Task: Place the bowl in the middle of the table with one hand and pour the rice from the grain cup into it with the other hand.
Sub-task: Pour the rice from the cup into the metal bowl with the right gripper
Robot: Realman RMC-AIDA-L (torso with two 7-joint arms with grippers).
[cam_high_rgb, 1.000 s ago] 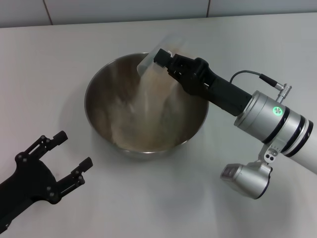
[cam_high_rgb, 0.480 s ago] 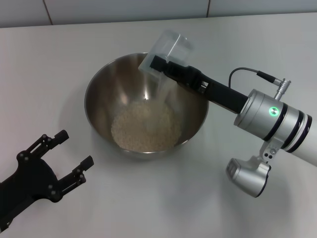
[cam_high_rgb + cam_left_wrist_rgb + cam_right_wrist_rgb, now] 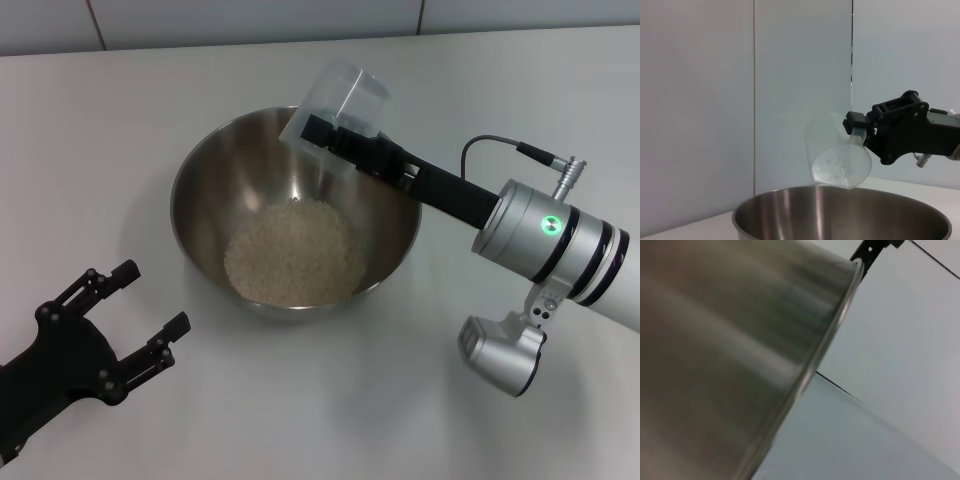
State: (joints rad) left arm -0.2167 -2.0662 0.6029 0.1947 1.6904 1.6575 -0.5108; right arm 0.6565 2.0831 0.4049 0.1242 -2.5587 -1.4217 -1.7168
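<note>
Rice (image 3: 291, 260) is sitting in a pale heap at the bottom of the bowl (image 3: 200, 200), which stands on the table (image 3: 90, 150). Nearest the camera, just off the bowl's near-left side, the left gripper (image 3: 152, 322) hangs empty with jaws apart. Over the bowl's far rim, the right gripper (image 3: 322, 138) is clamped on the tipped grain cup (image 3: 340, 98), mouth pointing down into the bowl.

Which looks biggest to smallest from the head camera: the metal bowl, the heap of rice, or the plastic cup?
1. The bowl, widest by far.
2. The rice, a heap covering the bowl's bottom.
3. The grain cup, held tipped over the bowl's far rim by the right gripper and apparently empty.
</note>
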